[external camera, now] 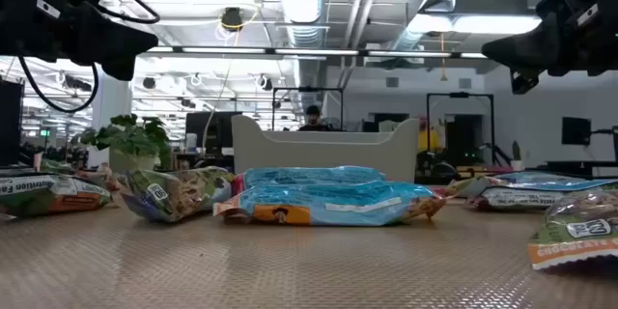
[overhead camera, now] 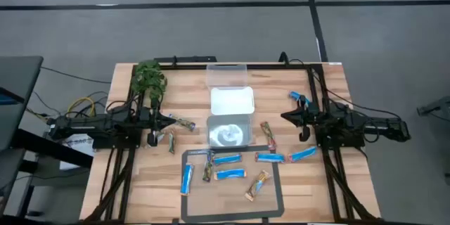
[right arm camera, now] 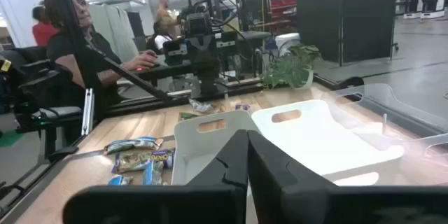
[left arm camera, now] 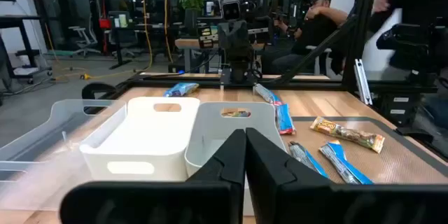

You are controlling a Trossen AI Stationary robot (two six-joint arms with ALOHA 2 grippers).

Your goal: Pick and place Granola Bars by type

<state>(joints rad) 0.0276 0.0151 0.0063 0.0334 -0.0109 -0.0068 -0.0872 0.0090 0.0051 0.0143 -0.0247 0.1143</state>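
Both grippers hover with fingers together, the left gripper (overhead camera: 171, 118) at centre-left and the right gripper (overhead camera: 287, 117) at centre-right. The Granola Bars (overhead camera: 228, 159) lie scattered across the lower middle of the desk (overhead camera: 126, 183), below three bins (overhead camera: 230, 103).

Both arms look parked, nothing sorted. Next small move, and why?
Probably swing the right gripper, fingers shut and holding nothing, over the nearest blue bar and open it. The bins look empty of bars, which lie scattered across the mat and table, so sorting hasn't begun. The left gripper also waits shut, at the table's other side.
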